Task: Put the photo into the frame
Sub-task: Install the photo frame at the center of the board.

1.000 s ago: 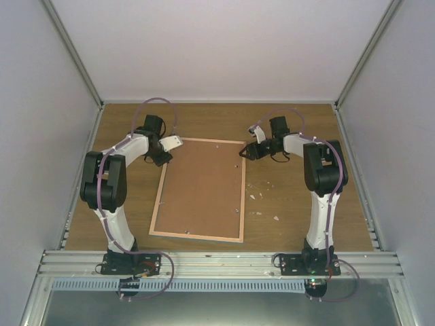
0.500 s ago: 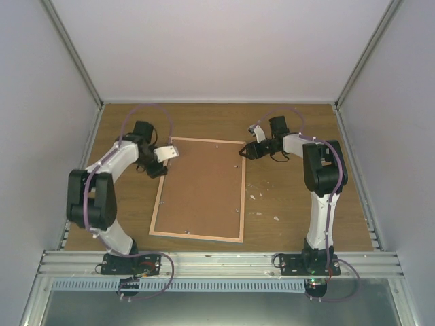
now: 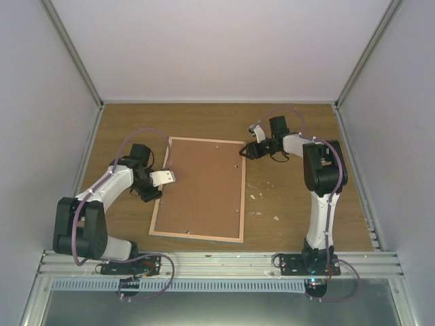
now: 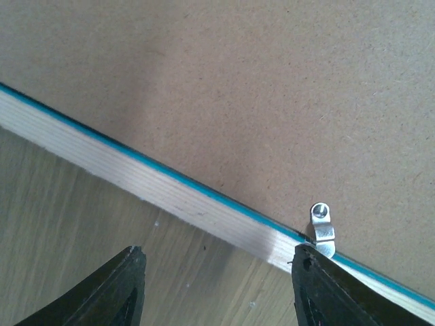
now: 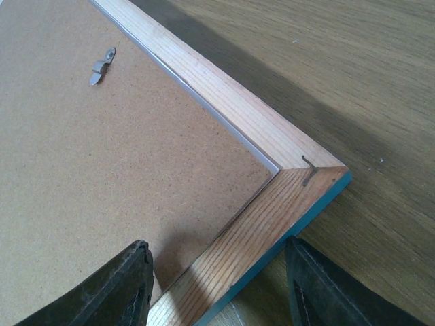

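The frame (image 3: 200,190) lies back up on the wooden table, its brown board ringed by a light wood edge. The photo is out of view. My left gripper (image 3: 165,178) is at the frame's left edge, about halfway along. Seen from the left wrist, that gripper (image 4: 217,251) is open just outside the wood edge (image 4: 170,197), beside a small metal clip (image 4: 321,227). My right gripper (image 3: 245,152) is at the far right corner. In the right wrist view it (image 5: 216,244) stands open astride the frame's wood rail (image 5: 272,204): one finger over the board, the other past the teal edge.
Small white scraps (image 3: 262,197) lie on the table (image 3: 299,204) right of the frame. Grey walls close in the left, right and back sides. A metal rail (image 3: 217,261) runs along the near edge, where both arm bases stand.
My left arm has drawn back along the frame's left edge, from the far left corner to about its middle. The right arm and the frame have not moved.
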`<state>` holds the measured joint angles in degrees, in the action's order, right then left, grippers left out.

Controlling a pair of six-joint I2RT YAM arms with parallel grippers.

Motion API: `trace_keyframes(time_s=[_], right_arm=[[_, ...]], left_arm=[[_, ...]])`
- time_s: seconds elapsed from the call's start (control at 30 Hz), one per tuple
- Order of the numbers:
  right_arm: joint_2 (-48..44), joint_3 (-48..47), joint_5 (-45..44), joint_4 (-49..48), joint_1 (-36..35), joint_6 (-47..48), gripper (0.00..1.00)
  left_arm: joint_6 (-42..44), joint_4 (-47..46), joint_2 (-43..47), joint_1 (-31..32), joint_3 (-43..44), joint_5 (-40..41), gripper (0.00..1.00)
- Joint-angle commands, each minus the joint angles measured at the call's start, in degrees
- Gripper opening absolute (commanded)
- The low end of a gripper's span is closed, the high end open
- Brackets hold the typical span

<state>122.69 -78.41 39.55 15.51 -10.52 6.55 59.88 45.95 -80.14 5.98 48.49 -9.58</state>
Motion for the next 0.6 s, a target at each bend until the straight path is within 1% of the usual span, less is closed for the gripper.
trace_keyframes(time_s=[0.0,0.2,0.4,0.47,0.57], right_arm=[[4.3,2.2,-6.7,5.0,0.7,-1.4,0.55],[4.4,2.2,-6.9,5.0,0.7,-1.7,0.55],[4.4,2.1,-7.1,4.9,0.8,-1.9,0.55],[4.5,2.1,-7.2,4.9,0.8,-2.1,0.55],[4.6,2.0,-7.3,5.0,0.9,-2.2,0.55]], left_arm=[[-2.6,-4.6,0.3,2.1,-1.9,1.9,0.61],[-2.6,-5.7,-0.3,3.7,-3.8,4.6,0.60],[1.9,-3.9,2.0,6.8,-8.1,8.1,0.58],[3.3,-2.3,2.3,7.3,-8.1,8.2,0.57],[4.9,-0.3,2.6,7.3,-7.1,6.1,0.58]])
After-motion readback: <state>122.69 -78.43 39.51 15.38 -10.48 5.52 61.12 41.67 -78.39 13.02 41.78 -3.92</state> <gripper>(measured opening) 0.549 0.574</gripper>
